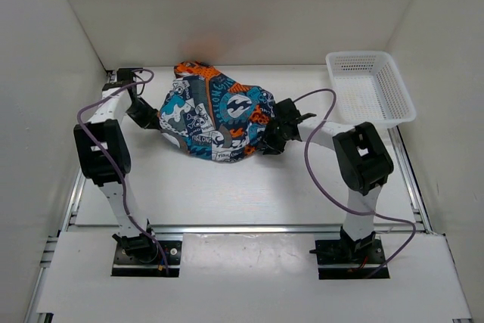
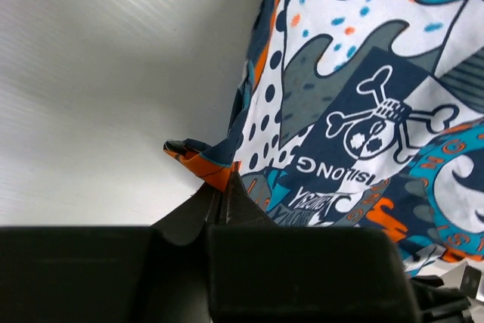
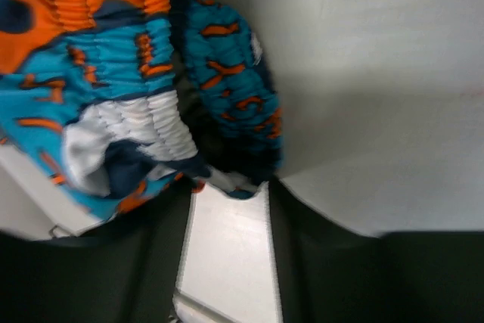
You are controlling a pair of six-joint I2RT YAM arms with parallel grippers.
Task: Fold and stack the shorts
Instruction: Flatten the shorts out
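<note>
The shorts (image 1: 215,115) lie in a crumpled heap at the middle back of the table, with a teal, orange, navy and white print. My left gripper (image 1: 148,117) is at their left edge. In the left wrist view it (image 2: 223,191) is shut on an orange-trimmed corner of the shorts (image 2: 355,111). My right gripper (image 1: 271,141) is at the heap's right edge. In the right wrist view it (image 3: 229,187) is open, and the gathered waistband of the shorts (image 3: 136,88) lies just at its fingertips, not clamped.
A white mesh basket (image 1: 355,54) stands at the back right, apart from the shorts. White walls close in the table at the left, back and right. Purple cables loop from both arms.
</note>
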